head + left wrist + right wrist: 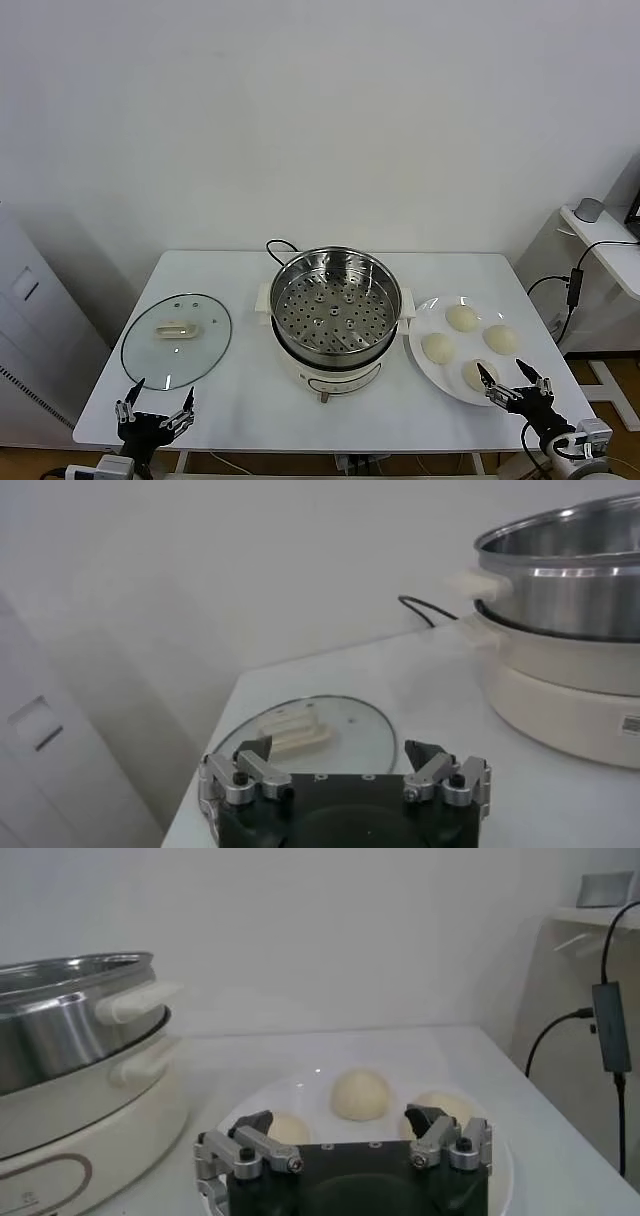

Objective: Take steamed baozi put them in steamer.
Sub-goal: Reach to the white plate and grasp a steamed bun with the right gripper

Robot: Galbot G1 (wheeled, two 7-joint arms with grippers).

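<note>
The steamer [335, 305], a shiny steel basket with a perforated floor on a cream cooker base, stands mid-table with nothing in it. To its right, several cream-white steamed baozi [461, 318] lie on a flat white plate [422, 352]. My right gripper [515, 380] hovers open at the plate's near edge, beside the closest bun [478, 374]. In the right wrist view its gripper [340, 1118] faces the buns [360, 1093] with the steamer [70, 1018] off to one side. My left gripper [162, 395] is open near the front left edge, holding nothing.
A round glass lid [177, 338] with a cream handle lies left of the steamer, just beyond the left gripper [338, 750]. A black cord [280, 245] runs behind the cooker. A grey cabinet [30, 330] stands left of the table, and a side shelf with cables [600, 240] to the right.
</note>
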